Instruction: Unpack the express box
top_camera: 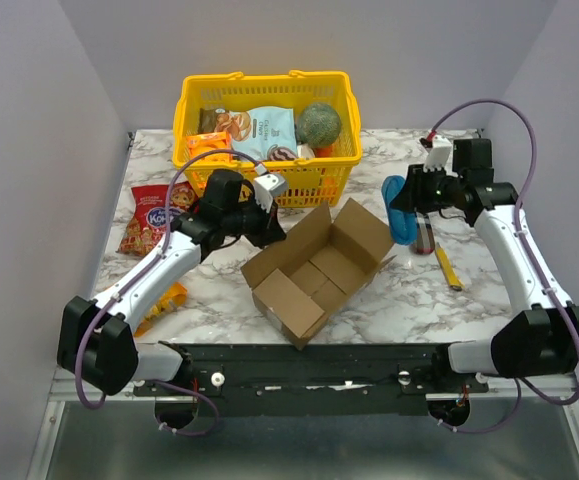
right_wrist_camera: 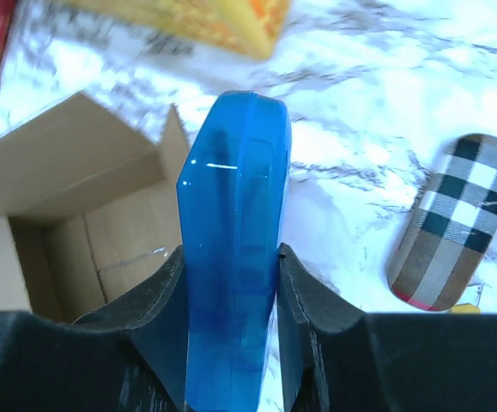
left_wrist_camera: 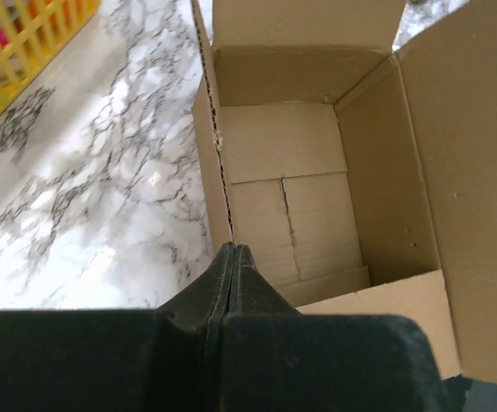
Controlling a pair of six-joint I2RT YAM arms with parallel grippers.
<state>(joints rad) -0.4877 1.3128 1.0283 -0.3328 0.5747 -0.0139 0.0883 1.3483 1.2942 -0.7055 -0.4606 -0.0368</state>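
Showing the left gripper (left_wrist_camera: 233, 251) pinched shut on the edge of a flap, tips at the left wall of the express box (left_wrist_camera: 291, 215); box just ahead and below, flaps spread, bare cardboard floor showing. Yellow basket (left_wrist_camera: 16, 51) off to the upper left. Farther right, right gripper (right_wrist_camera: 231, 257) clamped on a blue plastic case (right_wrist_camera: 235, 154), express box to its left, plaid glasses case (right_wrist_camera: 454, 223) on the marble table (right_wrist_camera: 351, 103) to its right.

The left arm (top_camera: 154, 270) hides most of an orange packet (top_camera: 173, 297) by the left edge of the worktop (top_camera: 419, 290). Print on the pale bag (top_camera: 267, 128) in the yellow basket (top_camera: 184, 105) is too small to read. The lower end of the blue object (right_wrist_camera: 233, 206) vanishes inside the right pincer (right_wrist_camera: 231, 257)
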